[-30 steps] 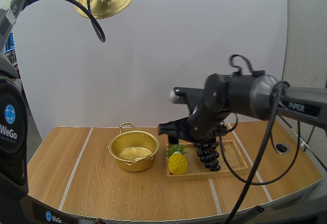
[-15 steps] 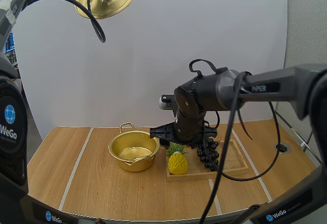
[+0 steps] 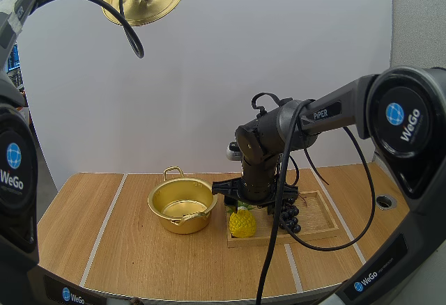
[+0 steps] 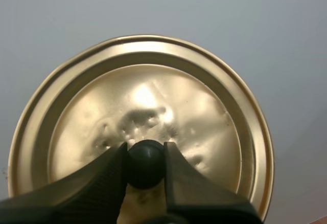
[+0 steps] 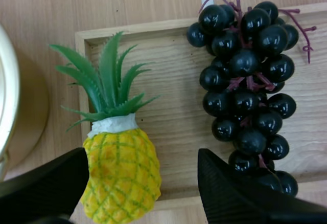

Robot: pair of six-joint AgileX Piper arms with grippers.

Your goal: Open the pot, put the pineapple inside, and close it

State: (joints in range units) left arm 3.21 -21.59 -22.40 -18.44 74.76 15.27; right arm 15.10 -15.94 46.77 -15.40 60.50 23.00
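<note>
High view: pot [image 3: 182, 223] open; tray [image 3: 320, 216] holds pineapple [image 3: 242, 224], grapes [image 5: 248, 81]; right gripper [image 5: 142, 157] wide; left gripper [image 4: 145, 155] clamps lid [image 4: 153, 96].

A pale wooden worktop [image 3: 139, 263] with a curved front edge is crossed by thin white stripes [image 3: 103, 230]. A plain white backdrop [image 3: 279, 54] rises behind it. A grey panel [image 3: 418, 75] stands to the right, and a round hole [image 3: 384, 200] sits near the worktop's right edge.

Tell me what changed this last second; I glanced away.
The right arm swung in and down over the wooden tray; the right jaws stand open over the yellow plastic pineapple, not gripping it. Unchanged: left jaws hold the round gold lid aloft by its black knob; gold metal pot, black grapes unmoved.
</note>
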